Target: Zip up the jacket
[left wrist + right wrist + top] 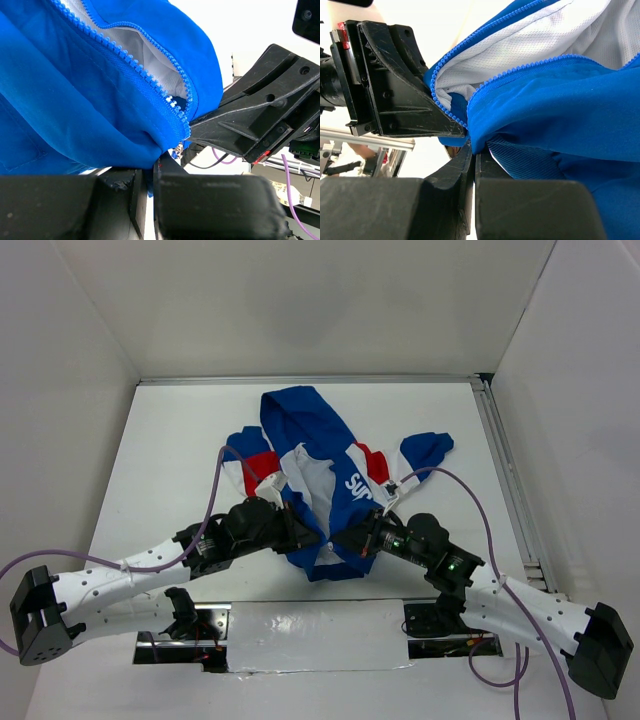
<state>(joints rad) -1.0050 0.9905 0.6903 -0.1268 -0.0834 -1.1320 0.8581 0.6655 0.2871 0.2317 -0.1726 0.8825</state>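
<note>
Position: the jacket (322,465) lies front-up at mid desk (160,460), hood toward the far side. The top view shows the left hand (310,537) and right hand (346,540) meeting at its bottom hem. Only the wrist views show each hand clenched on blue hem fabric, with unjoined zipper teeth (145,75) and white lining (530,45).

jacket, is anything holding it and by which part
Both: left gripper and right gripper each pinch the jacket at its bottom edge, beside the open zipper's lower end.
</note>
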